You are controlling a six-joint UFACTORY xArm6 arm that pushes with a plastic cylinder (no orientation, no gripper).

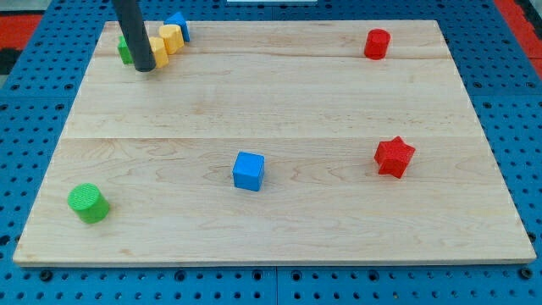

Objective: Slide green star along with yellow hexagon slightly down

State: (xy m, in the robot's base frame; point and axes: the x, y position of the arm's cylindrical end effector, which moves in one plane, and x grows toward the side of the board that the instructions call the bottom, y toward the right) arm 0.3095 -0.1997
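While my tip [145,69] touches the yellow hexagon [157,51], hiding most of the green block [124,51], it grasps nothing.

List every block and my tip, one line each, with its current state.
my tip: on the board, just below the top-left cluster
green star: mostly hidden behind the rod
yellow hexagon: beside the rod
yellow block: in the cluster
blue block: at the cluster's top
red cylinder: upright, alone
red star: alone
blue cube: alone
green cylinder: upright, alone
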